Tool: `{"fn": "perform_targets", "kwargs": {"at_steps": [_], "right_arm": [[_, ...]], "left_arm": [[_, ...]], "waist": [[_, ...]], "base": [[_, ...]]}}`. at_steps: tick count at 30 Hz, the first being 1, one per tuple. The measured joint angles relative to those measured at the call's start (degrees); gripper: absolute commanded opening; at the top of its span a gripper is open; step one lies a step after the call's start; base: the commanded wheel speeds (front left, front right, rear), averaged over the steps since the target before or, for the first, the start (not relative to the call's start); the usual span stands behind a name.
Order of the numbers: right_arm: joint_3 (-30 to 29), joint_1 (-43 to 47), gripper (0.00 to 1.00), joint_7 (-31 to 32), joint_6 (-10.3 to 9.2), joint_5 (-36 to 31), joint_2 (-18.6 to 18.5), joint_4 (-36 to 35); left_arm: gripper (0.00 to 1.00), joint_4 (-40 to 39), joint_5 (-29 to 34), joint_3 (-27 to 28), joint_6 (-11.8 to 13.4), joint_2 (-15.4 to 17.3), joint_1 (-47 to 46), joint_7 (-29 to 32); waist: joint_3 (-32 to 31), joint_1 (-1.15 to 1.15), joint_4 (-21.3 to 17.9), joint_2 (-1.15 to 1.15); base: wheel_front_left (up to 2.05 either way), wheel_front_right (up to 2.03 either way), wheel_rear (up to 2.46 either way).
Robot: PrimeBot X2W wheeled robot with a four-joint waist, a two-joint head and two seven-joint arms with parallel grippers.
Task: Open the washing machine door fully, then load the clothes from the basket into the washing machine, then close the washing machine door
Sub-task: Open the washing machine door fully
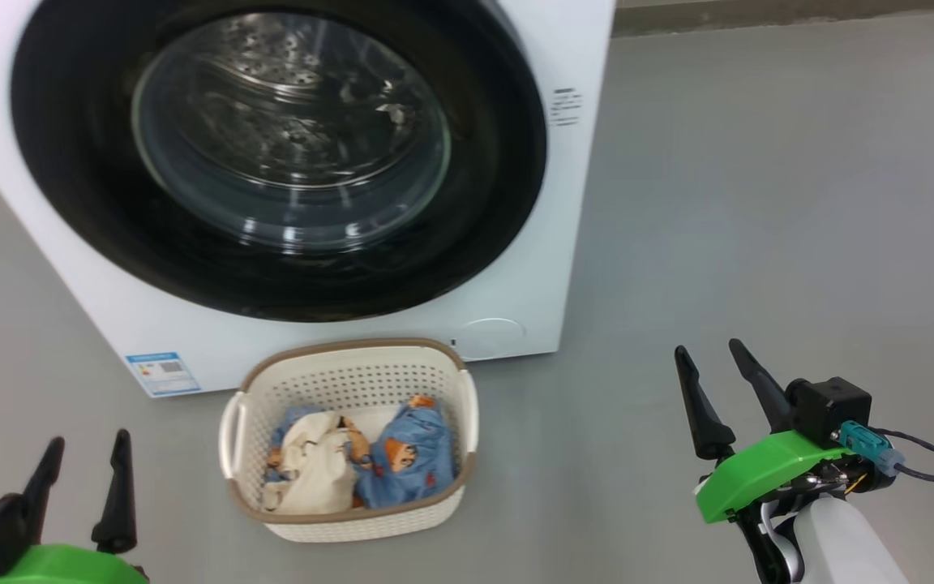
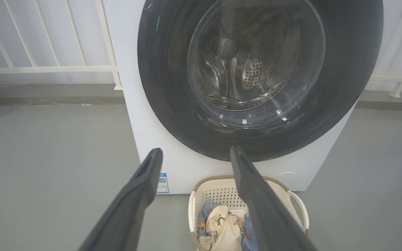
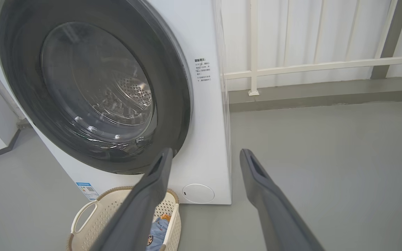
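Pincer left [image 1: 89,439], pincer right [image 1: 708,347]: low, level (spread, empty).

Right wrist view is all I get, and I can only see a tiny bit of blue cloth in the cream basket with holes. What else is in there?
Observer: In the head view, the small cream plastic basket holds the clothes: blue fabric printed with orange-brown bears, plus a cream-white piece lying toward its left side.
Operator: Where's my other arm?
Observer: The left gripper is open to the left of the basket, with nothing between its two dark fingers.
Operator: What's on the far side of the washer?
Observer: The left wrist view shows a white railing running behind the big white washing machine on that side.
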Motion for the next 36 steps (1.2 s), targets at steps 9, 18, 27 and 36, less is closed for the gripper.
{"fn": "perform_targets", "kwargs": {"at_steps": [9,18,27,36], "right_arm": [[-0.66,-0.01,1.0,0.0,0.0,0.31,-0.2,-0.9],[-0.62,-0.01,1.0,0.0,0.0,1.3,-0.18,-1.47],[-0.45,-0.01,1.0,0.0,0.0,1.26,-0.14,-1.49],[-0.79,-0.01,1.0,0.0,0.0,2.33,-0.13,-2.71]], "left_arm": [[1.0,-3.3,-0.08,1.44,0.0,-0.59,-0.15,-0.01],[1.0,-4.56,-0.33,1.13,-0.01,-0.55,-0.1,-0.01],[1.0,-4.75,-1.53,0.51,-0.01,-0.07,0.18,-0.01],[1.0,-6.89,-2.1,-0.09,-0.01,0.01,0.19,-0.01]], "waist": [[1.37,0.0,0.28,0.0],[1.93,0.0,0.74,0.0],[1.73,0.0,0.76,0.0],[2.46,0.0,1.2,0.0]], "base": [[0.87,0.87,-1.73],[0.19,0.19,-0.38],[0.0,0.0,0.0],[0.0,0.0,0.0]]}}
